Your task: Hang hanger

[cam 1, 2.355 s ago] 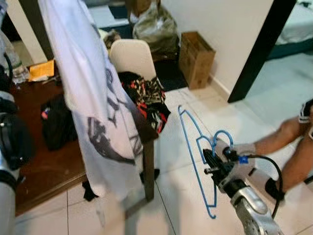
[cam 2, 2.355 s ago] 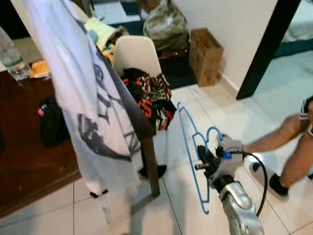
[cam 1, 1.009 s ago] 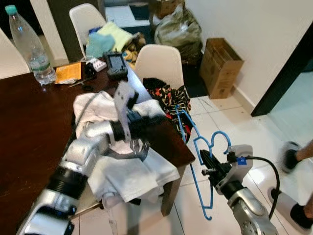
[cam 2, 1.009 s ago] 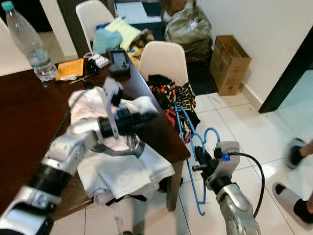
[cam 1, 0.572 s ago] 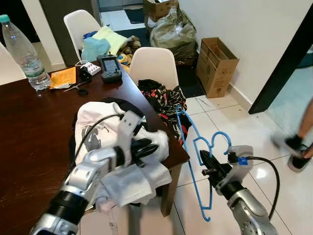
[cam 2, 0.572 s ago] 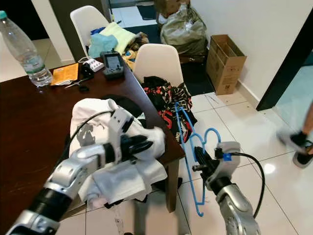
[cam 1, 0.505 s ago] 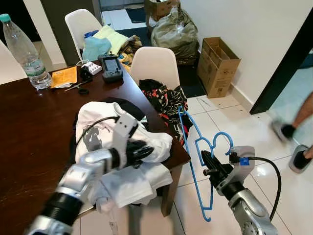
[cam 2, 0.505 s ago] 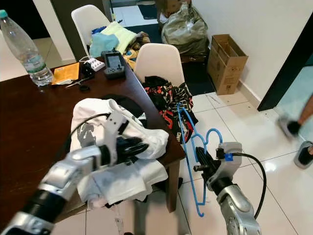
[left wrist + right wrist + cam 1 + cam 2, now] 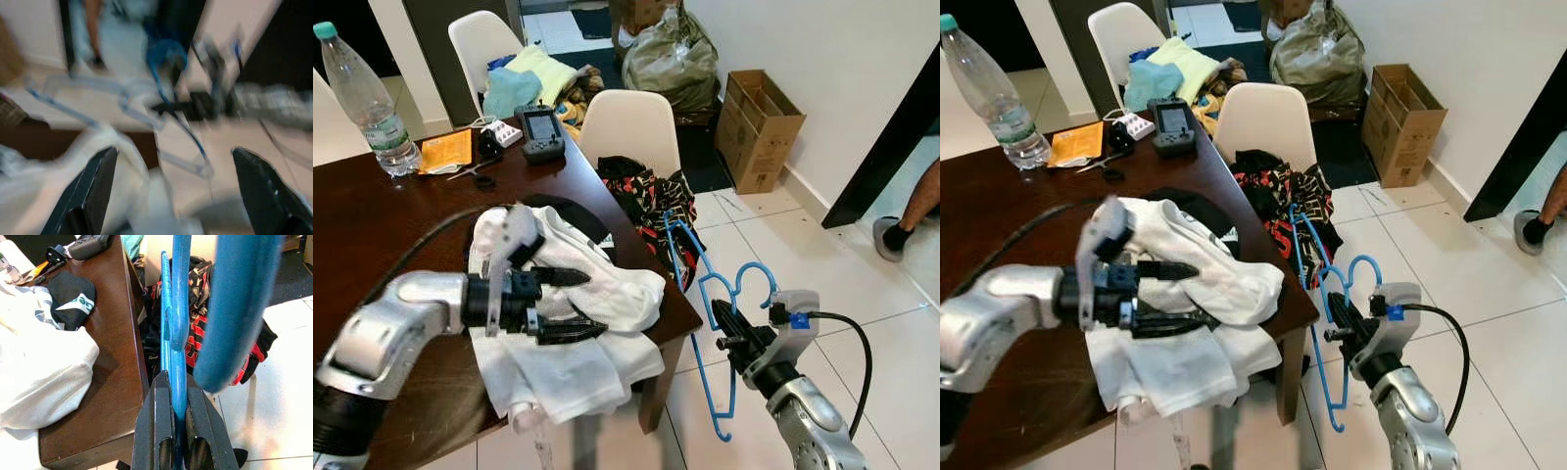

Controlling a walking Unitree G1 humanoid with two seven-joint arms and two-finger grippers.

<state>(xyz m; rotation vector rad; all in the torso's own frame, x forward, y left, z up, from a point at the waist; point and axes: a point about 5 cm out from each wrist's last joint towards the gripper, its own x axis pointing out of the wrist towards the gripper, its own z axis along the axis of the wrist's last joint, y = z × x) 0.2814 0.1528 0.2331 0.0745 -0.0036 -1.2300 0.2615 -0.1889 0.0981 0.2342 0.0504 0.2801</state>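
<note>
A blue plastic hanger [image 9: 697,284] hangs upright beside the table's corner, over the tiled floor. My right gripper [image 9: 728,329] is shut on its neck, just below the hook; the right wrist view shows the fingers [image 9: 161,406] clamped on the blue hanger [image 9: 177,323]. A crumpled white T-shirt [image 9: 597,294] with a grey print lies on the dark wooden table [image 9: 391,215] near that corner. My left gripper [image 9: 570,305] hovers just over the shirt, open, with nothing between its fingers. In the blurred left wrist view the fingers [image 9: 95,188] stand wide apart.
A white chair [image 9: 626,127] draped with patterned clothes stands behind the hanger. On the table are a water bottle [image 9: 362,93], an orange packet [image 9: 445,150] and a black device [image 9: 540,129]. A cardboard box [image 9: 759,117] sits by the wall. A person's foot [image 9: 899,223] is at the right.
The shirt, held up earlier, now lies heaped on the table. My left gripper has moved down and opened. The right gripper and hanger have kept still; the person walked.
</note>
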